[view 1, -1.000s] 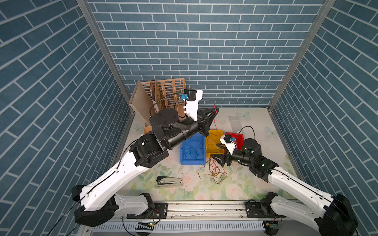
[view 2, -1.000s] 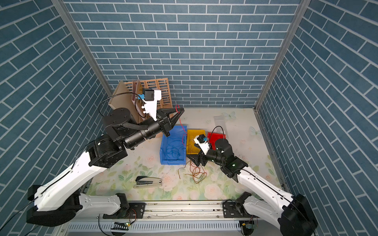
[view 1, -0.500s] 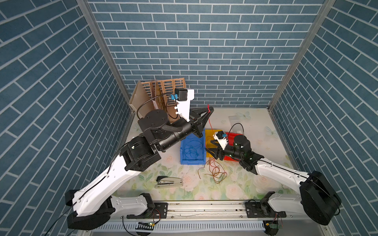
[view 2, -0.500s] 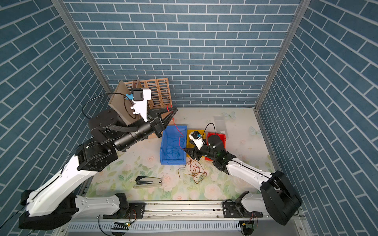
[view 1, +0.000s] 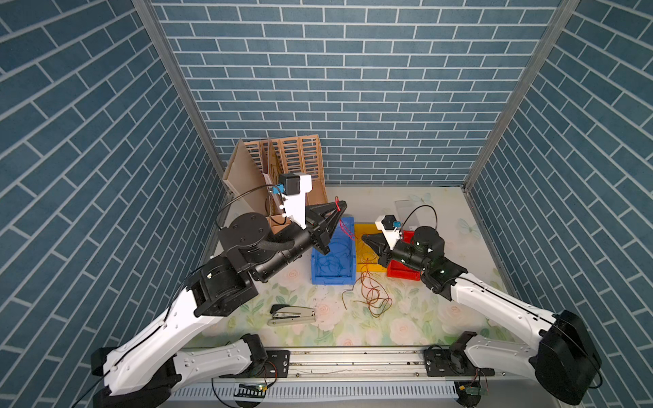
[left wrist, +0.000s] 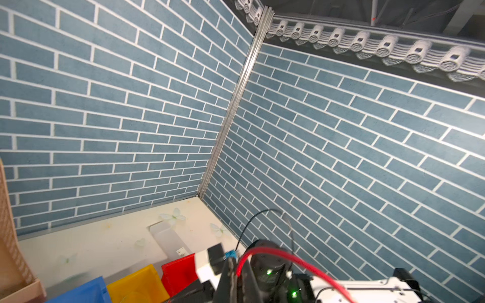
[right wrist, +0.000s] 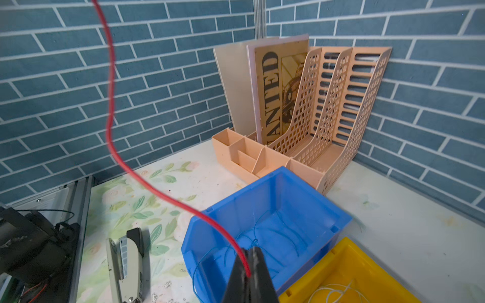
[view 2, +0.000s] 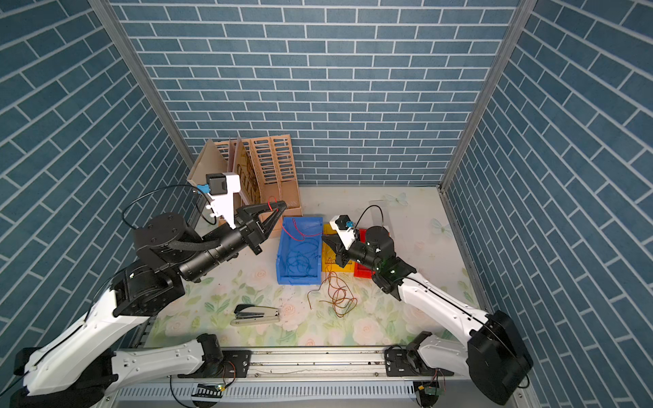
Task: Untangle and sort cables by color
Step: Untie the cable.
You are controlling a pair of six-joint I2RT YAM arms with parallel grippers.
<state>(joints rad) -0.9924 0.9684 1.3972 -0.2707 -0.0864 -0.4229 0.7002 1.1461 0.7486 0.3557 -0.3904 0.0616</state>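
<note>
A red cable (view 1: 343, 226) hangs stretched between both grippers above the blue bin (view 1: 332, 281). Raised over the bin's far edge, my left gripper (view 1: 341, 205) is shut on the cable's upper end (left wrist: 275, 255). My right gripper (view 1: 364, 239) is held well above the blue and yellow bins (view 1: 364, 229), shut on the cable's lower end (right wrist: 244, 258). Blue cables (view 1: 330, 261) lie coiled in the blue bin. A whitish cable (right wrist: 333, 291) lies in the yellow bin. Red-brown cables (view 1: 371, 293) lie tangled on the mat in front of the bins. The right arm partly hides the red bin (view 1: 403, 275).
A stapler (view 1: 291, 314) lies on the floral mat at the front left. A peach file organizer (view 1: 300, 155) with a board in it stands in the back left corner. A clear plastic box (view 1: 406, 208) sits behind the red bin.
My right gripper rose slightly above the bins and shut on the red cable. My left gripper drew back leftward, still holding that cable.
</note>
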